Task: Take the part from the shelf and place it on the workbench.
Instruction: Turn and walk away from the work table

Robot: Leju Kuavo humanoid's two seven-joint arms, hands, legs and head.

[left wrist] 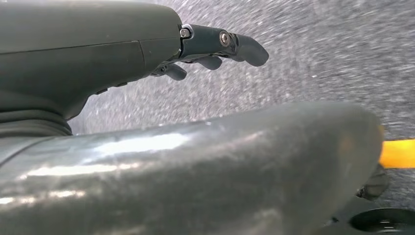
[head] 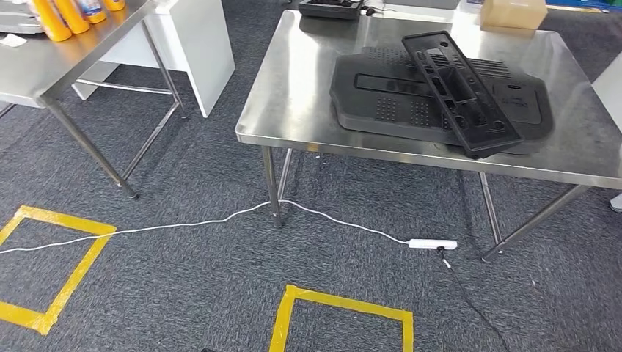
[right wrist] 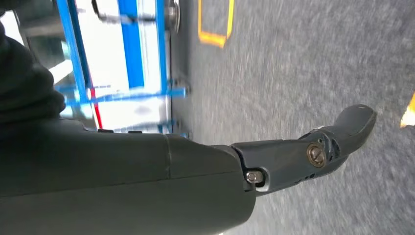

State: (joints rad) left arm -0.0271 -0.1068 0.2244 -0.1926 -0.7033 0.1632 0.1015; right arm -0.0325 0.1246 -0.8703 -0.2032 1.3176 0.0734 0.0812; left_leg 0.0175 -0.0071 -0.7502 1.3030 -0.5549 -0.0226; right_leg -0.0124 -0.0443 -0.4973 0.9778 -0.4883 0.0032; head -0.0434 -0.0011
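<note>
Workbench: a steel workbench (head: 308, 110) stood ahead in the head view, on thin metal legs over grey carpet.
Part: a long black part (head: 460, 92), a narrow frame with cut-outs, lay on the workbench, across a wide black panel (head: 381, 99). It rested at an angle, and its near end came close to the front edge of the bench.
Left hand: the left hand (left wrist: 215, 49) hung over the carpet. Its dark fingers (left wrist: 249, 49) were stretched out, a little apart, and held nothing.
Right hand: the right hand (right wrist: 313, 154) also hung over the carpet, away from the bench. The one finger that showed was extended and nothing was in it; whether the other fingers were spread or closed I cannot tell.
Back of bench: a brown cardboard box (head: 513, 13) and a dark tray (head: 330, 7) stood at the far edge.
Second table: another steel table (head: 51, 62) stood to the left, with orange bottles (head: 62, 15) on it.
Floor: a white cable (head: 220, 220) ran to a white power strip (head: 433, 244) under the bench, and squares of yellow tape (head: 341, 304) marked the carpet.
Behind the right hand: a blue frame (right wrist: 129, 49), blurred.
</note>
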